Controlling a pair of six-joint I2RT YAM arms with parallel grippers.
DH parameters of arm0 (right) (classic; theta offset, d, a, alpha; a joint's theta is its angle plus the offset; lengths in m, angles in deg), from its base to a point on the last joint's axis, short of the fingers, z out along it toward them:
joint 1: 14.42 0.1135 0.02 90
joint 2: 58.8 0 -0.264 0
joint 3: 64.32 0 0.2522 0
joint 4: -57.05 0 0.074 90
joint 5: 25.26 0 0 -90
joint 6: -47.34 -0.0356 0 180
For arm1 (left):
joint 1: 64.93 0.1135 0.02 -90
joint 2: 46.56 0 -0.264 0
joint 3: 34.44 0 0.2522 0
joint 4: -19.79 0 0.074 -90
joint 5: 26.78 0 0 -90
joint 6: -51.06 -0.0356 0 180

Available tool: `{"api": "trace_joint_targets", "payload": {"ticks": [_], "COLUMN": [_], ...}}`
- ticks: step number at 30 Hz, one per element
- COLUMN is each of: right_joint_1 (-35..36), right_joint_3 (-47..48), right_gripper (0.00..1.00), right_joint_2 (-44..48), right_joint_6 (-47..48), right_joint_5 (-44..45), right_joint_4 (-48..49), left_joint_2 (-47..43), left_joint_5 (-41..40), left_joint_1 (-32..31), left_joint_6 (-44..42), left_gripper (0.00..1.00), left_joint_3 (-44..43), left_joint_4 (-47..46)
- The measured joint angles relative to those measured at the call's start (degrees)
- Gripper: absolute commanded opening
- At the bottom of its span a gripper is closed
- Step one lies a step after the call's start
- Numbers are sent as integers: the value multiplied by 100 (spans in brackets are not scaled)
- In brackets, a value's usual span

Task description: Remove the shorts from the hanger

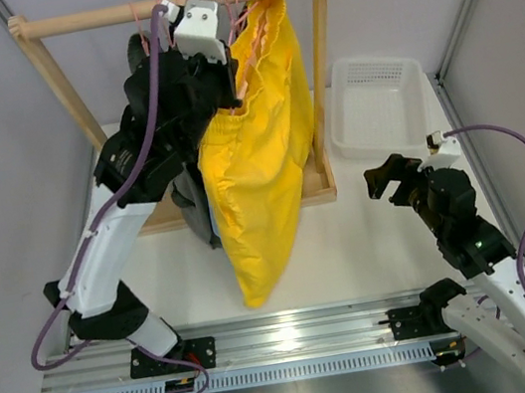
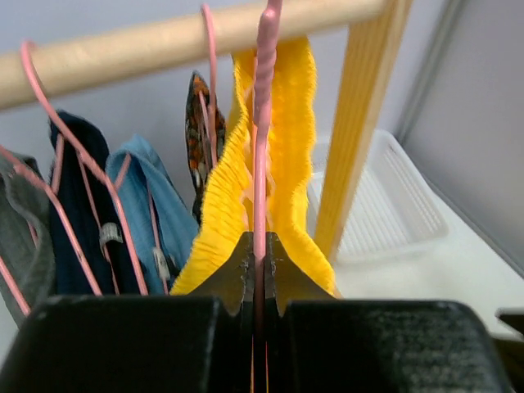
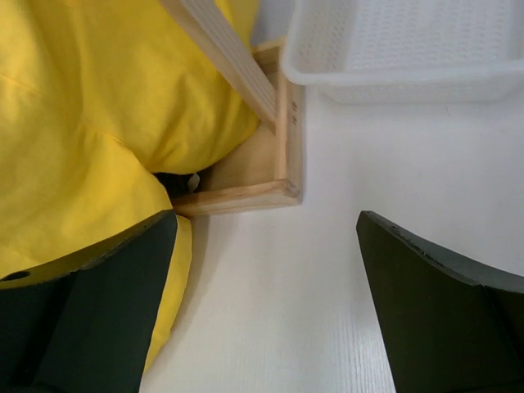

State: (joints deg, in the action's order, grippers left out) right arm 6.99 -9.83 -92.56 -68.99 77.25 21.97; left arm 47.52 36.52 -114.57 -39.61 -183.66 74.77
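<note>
Yellow shorts (image 1: 256, 147) hang from a pink hanger (image 2: 263, 123) on the wooden rack's top rail (image 1: 111, 15). Their lower end hangs over the table. My left gripper (image 1: 221, 67) is high up by the rail. It is shut on the pink hanger's wire (image 2: 260, 270), right by the ruffled yellow waistband (image 2: 232, 180). My right gripper (image 1: 386, 179) is open and empty low over the table, to the right of the shorts (image 3: 90, 123) and near the rack's base corner (image 3: 278, 192).
Other clothes hang on pink hangers left of the shorts: dark blue (image 2: 78, 213), light blue (image 2: 160, 205), grey and patterned ones. A white basket (image 1: 376, 102) stands right of the rack. The rack's right post (image 1: 321, 66) stands between shorts and basket.
</note>
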Motion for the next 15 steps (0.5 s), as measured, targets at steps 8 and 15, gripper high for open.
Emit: {"api": "trace_joint_targets", "payload": {"ticks": [8, 15], "right_joint_1": [2, 13], "right_joint_3": [313, 817], "right_gripper": [99, 99], "right_joint_2": [282, 70], "right_joint_6": [557, 691], "right_joint_5": [-1858, -3244], "right_joint_4": [715, 1628], "left_joint_2": [-2326, -3364], "left_joint_5": [1172, 2354], "left_joint_1": [-299, -356], "left_joint_6": [599, 944], "left_gripper": [0, 0], "left_joint_3": [2929, 2894], "left_joint_4": [411, 1342]}}
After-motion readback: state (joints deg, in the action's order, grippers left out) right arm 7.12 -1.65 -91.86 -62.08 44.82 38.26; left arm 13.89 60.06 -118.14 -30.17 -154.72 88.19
